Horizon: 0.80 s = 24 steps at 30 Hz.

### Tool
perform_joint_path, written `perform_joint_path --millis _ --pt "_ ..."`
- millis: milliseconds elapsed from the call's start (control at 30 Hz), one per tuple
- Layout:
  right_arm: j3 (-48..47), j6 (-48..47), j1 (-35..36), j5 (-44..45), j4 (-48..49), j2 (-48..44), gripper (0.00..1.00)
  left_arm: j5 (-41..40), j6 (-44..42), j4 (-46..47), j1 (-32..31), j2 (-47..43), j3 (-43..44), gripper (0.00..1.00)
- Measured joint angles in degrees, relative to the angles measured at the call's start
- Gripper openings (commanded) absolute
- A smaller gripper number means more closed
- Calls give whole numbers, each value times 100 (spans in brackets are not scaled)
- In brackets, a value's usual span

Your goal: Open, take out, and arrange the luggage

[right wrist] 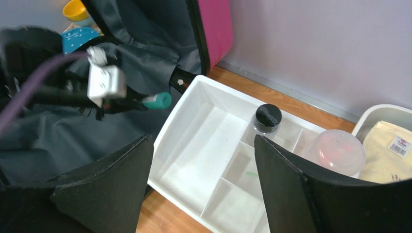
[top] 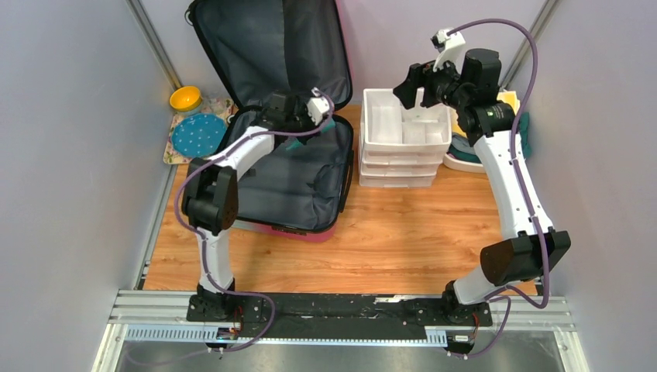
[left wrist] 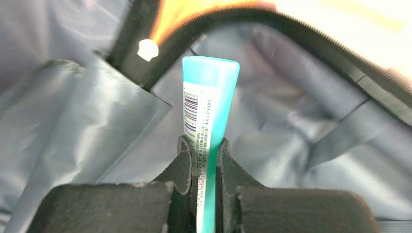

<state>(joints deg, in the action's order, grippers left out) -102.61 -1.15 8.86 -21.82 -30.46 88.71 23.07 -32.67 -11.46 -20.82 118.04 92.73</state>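
The luggage (top: 298, 182) lies open at the back left of the table, its lid (top: 271, 46) propped upright and its dark grey lining (left wrist: 291, 111) showing. My left gripper (top: 325, 120) reaches into the far right corner of the base. It is shut (left wrist: 204, 145) on a flat teal tube (left wrist: 211, 92) with a barcode label, which sticks out past the fingertips. The tube's end (right wrist: 158, 100) also shows in the right wrist view. My right gripper (right wrist: 204, 138) hangs open over the white drawer organiser (right wrist: 194, 160), with nothing between its fingers (top: 411, 85).
The organiser (top: 403, 147) stands just right of the luggage; its top tray holds a black-capped jar (right wrist: 267, 118) and a clear pink-tinted container (right wrist: 340, 151). A white basin (right wrist: 384, 112) with cream cloth sits at its right. A yellow bowl (top: 186, 98) and blue dotted plate (top: 198, 134) are back left.
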Motion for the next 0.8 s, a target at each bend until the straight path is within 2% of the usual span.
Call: perform_joint_path --millis 200,300,367,567,700,800 --pt "234 -560 2 -925 85 -111 79 433 2385 -221 153 -1217 83 0" --pt "549 -1145 70 -1534 70 -313 79 461 3853 -382 199 -1705 83 0" --pt "901 -1910 184 -1812 31 -568 79 533 4843 -350 262 -2013 -63 0" --pt "2153 -4308 1460 -2055 -46 -1537 79 1600 6857 494 387 -3150 -2116 0" --pt "3003 -6083 2485 -1908 -208 -2094 77 2251 7608 544 378 -3128 -2520 0" --pt "3145 -7034 3101 -1668 -459 -2068 76 2653 8043 507 367 -3106 -2577 0"
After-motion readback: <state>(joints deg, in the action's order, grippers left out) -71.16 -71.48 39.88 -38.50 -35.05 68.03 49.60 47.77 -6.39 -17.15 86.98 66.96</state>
